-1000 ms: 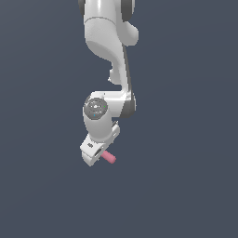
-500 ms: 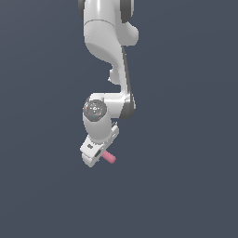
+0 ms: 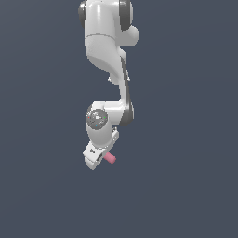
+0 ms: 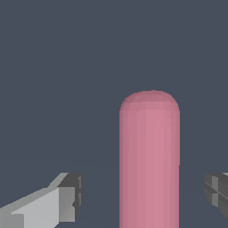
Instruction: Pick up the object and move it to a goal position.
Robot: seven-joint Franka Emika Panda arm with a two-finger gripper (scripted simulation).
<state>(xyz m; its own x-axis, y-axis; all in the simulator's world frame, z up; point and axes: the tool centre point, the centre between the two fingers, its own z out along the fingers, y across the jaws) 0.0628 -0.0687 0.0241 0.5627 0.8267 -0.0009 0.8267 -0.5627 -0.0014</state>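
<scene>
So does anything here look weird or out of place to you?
Nothing looks broken or spilled. One mild oddity: in the wrist view the pink rod sits off-centre between the open fingers, nearer one side, with gaps on both sides.

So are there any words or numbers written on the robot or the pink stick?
None: no word, number or sign can be read on the white arm, the gripper or the pink rod.
The round joint cap has tiny coloured specks, too small to read.

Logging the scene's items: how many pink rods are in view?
1. The rod lies between the open gripper's fingers, touching neither; in the exterior view it pokes out beside the gripper. Nothing else shows.
</scene>
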